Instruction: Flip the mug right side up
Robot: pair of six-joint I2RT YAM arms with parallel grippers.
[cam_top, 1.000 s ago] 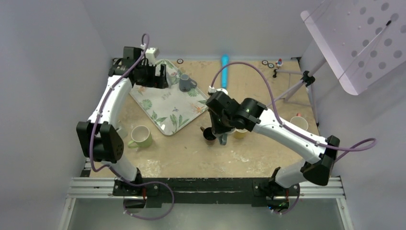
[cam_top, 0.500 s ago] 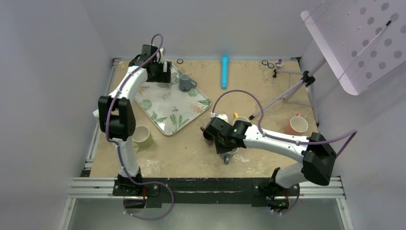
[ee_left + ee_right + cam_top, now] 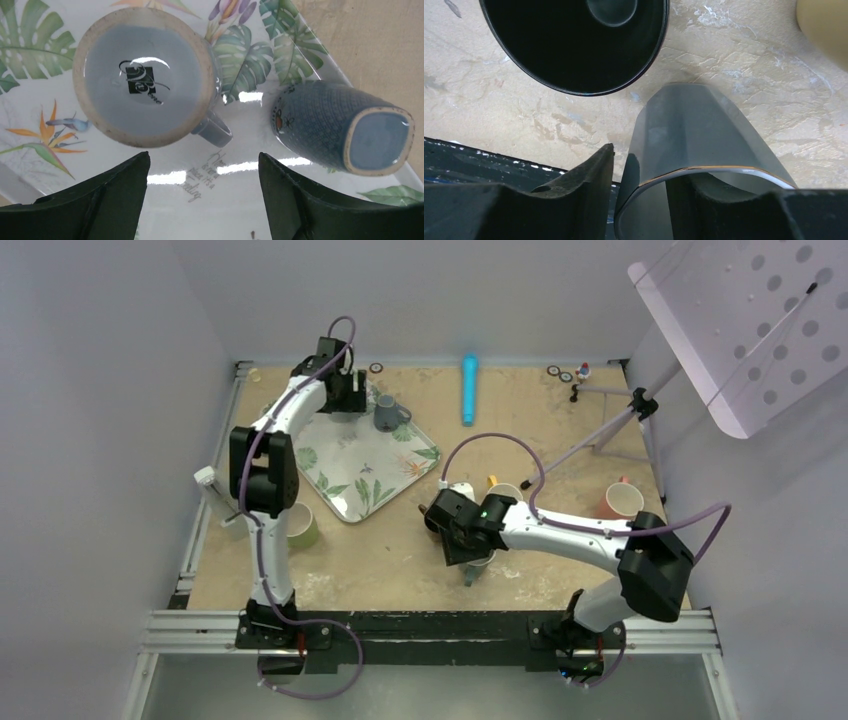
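A blue-grey mug (image 3: 388,413) stands upside down on the leaf-print tray (image 3: 350,465). In the left wrist view its base (image 3: 145,75) faces up and its handle (image 3: 212,130) points at my fingers. My left gripper (image 3: 345,400) (image 3: 202,156) is open and empty, just above the tray beside that mug. My right gripper (image 3: 465,558) (image 3: 644,165) is low over the table. It is partly open around the wall of a grey gold-rimmed mug (image 3: 474,568) (image 3: 694,130), one finger inside and one outside. The mug's base points away from the wrist.
A blue textured cup (image 3: 340,127) stands upside down on the tray. A black mug (image 3: 437,520) (image 3: 574,40) stands upright by the right gripper. A yellow mug (image 3: 505,492), a green mug (image 3: 297,525), a pink mug (image 3: 620,502) and a blue cylinder (image 3: 469,388) sit around.
The left arm has swung right along the tray's far end toward the blue-grey mug. The right gripper has dropped lower and moved toward the near edge with the grey mug.
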